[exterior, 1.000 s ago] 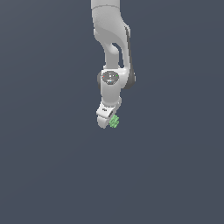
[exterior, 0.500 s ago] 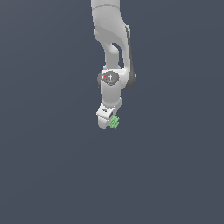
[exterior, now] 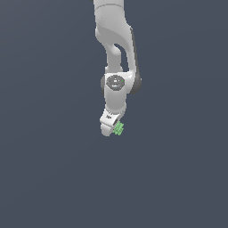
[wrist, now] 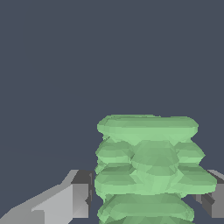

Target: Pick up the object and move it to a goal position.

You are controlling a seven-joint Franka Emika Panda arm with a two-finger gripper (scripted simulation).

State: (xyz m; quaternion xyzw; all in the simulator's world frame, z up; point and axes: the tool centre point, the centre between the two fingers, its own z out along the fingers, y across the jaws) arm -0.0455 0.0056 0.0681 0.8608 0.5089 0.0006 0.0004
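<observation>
Currently: carry step, object held between the jaws.

Item: green bumpy object, lodged between the jaws of the white gripper; the wrist view shows a grey fingertip pressed to one flank of the lump and its partner on the other, so the jaws are clenched on it. Step, as judged: pick-up done, transfer to the goal in hand. Next move calls for a steady carry with the clench kept firm, since the lump is irregular and may slip. Goal marker: none visible in either view. Surroundings: plain dark grey field around and beyond the jaws; nothing stands in the way.
</observation>
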